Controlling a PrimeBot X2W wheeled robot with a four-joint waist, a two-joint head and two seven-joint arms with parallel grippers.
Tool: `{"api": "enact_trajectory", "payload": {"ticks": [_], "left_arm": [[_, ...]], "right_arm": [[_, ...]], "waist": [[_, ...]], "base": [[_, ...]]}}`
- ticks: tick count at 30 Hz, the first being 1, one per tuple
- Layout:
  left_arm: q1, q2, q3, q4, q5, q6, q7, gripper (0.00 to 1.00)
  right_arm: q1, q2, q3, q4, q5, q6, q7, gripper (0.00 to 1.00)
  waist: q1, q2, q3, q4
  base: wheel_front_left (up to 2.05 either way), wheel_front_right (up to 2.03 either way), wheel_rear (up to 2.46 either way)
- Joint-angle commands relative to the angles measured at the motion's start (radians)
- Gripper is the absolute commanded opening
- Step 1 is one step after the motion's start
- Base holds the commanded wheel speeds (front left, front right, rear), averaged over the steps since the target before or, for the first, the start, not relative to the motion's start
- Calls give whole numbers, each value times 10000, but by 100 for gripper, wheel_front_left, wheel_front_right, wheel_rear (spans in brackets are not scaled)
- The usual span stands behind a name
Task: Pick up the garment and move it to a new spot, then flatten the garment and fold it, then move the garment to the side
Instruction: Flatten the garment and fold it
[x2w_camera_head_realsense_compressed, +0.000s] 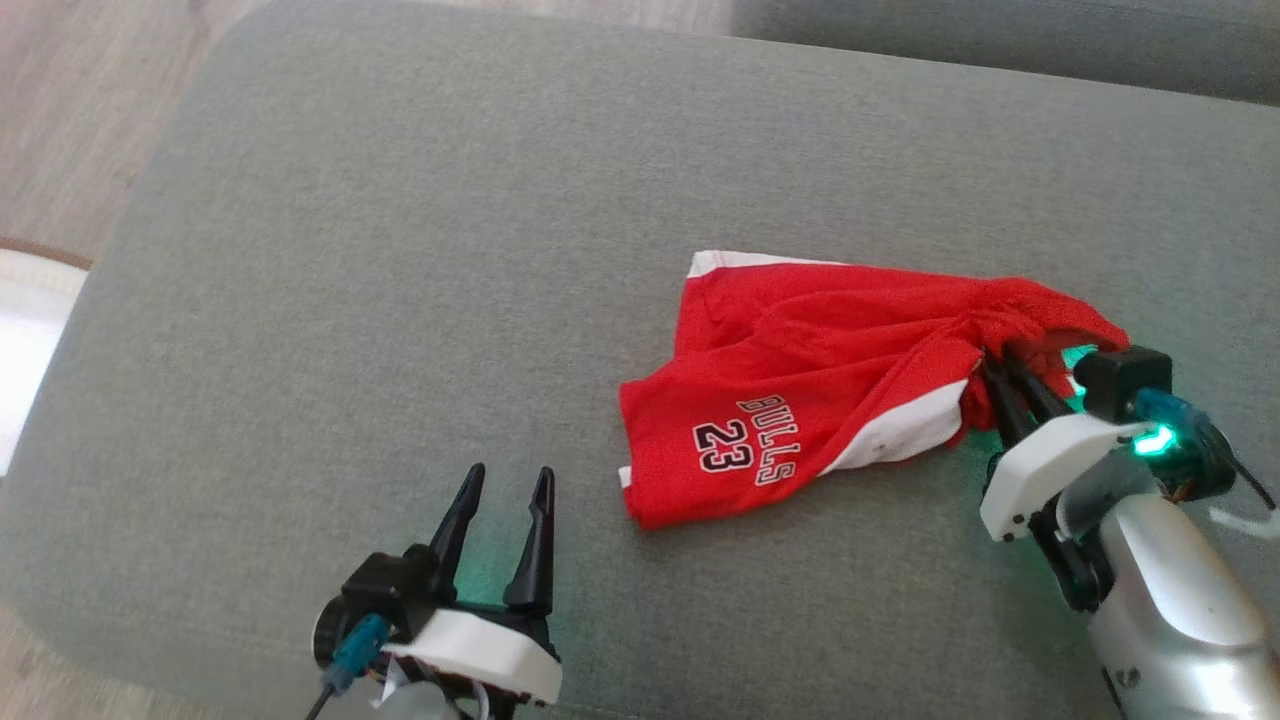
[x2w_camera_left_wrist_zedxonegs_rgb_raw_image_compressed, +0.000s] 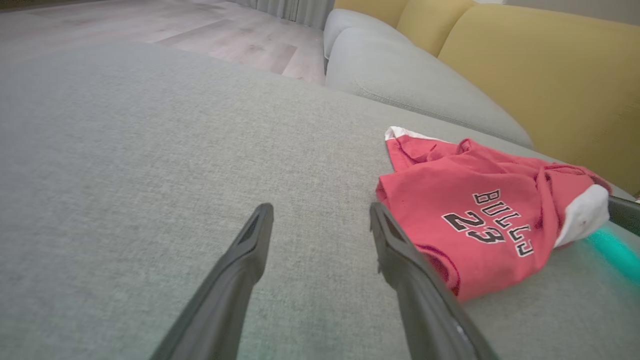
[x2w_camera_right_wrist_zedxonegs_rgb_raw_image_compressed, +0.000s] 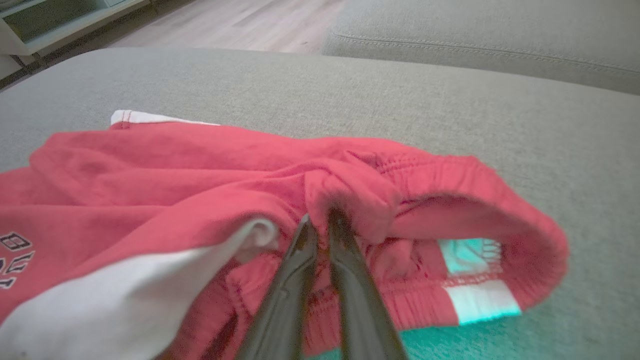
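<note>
The garment is a pair of red shorts with white side panels and "BULLS 23" printed on one leg. It lies crumpled on the grey cushion, right of centre. My right gripper is at the shorts' right end, and its fingers stand almost together on a bunched fold of the waistband. The fabric is drawn up and gathered around the right gripper. My left gripper hovers open over bare cushion, just left of the printed leg and apart from it. Nothing is between the left gripper's fingers.
The cushion's rounded edge runs along the left and near sides, with wooden floor beyond. A second grey cushion and a yellow sofa back stand behind the shorts. A pale rug or mat lies at the far left.
</note>
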Motion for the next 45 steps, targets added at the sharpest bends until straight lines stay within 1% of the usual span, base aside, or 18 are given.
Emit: {"api": "enact_trajectory", "payload": {"ticks": [1,6,10,15,20,29,35,36,37,38,39,40,41,43,44,45], "left_arm": [[-321,22,198,-352,-53,-48,-53,100],[-262,22,-37,-536,-260,-438,-53,100],[-181,22,-325,-517,-413,-696,-53,100],[-90,22,-759,119,-655,-830,-53,100],[-235,22,-1002,826,-874,-853,-53,100],[-576,22,-1173,1312,-991,-857,-53,100],[-578,22,-1092,884,-633,-858,-53,100],[-559,22,-1056,802,-548,-858,-53,97],[-559,22,-1056,802,-548,-858,-53,97],[-531,22,-1040,740,-496,-858,-53,92],[-500,22,-1041,691,-471,-858,-53,84],[-474,22,-1048,659,-450,-858,-53,81],[-454,22,-1060,643,-428,-858,-53,76],[-450,22,-1124,624,-360,-858,-53,42],[-474,22,-1182,558,-317,-858,-53,19],[-507,22,-1207,432,-260,-858,-53,0]], "right_arm": [[-198,-25,119,-182,-77,19,-211,100],[-2,-10,-105,-221,-190,19,-1728,100],[550,67,-559,-699,-258,19,-2204,100],[1472,338,-1055,-1638,-337,19,-2276,100],[2074,613,-1176,-2201,-489,19,-2280,100],[2178,723,-1140,-2377,-597,19,-2282,100],[2210,729,-1205,-2342,-557,19,-2282,100],[2226,742,-1201,-2321,-543,19,-2282,100],[2226,742,-1201,-2321,-543,19,-2282,100],[2240,752,-1189,-2292,-532,19,-2282,100],[2248,761,-1191,-2272,-524,19,-2282,100],[2254,770,-1192,-2258,-520,19,-2282,100],[2260,782,-1186,-2240,-516,19,-2282,100],[2263,802,-1178,-2196,-510,19,-2282,100],[2263,808,-1177,-2175,-507,19,-2282,100],[2267,815,-1180,-2157,-502,19,-2282,100]], "waist": [[-2,0,-71,-157],[-2,0,-276,-645],[-2,0,-461,-971],[-2,0,-576,-1332],[-2,0,-529,-1660],[-2,0,-374,-1961],[-2,0,-372,-1948],[-2,0,-384,-1937],[-2,0,-384,-1937],[-2,0,-398,-1922],[-2,0,-412,-1900],[-2,0,-425,-1879],[-2,0,-441,-1859],[-2,0,-465,-1816],[-2,0,-480,-1787],[-2,0,-494,-1752]], "base": [[0,0,0],[0,0,0],[0,0,0],[0,0,0],[0,0,0],[0,0,0],[0,0,0],[0,0,0],[0,0,0],[0,0,0],[0,0,0],[0,0,0],[0,0,0],[0,0,0],[0,0,0],[0,0,0]]}}
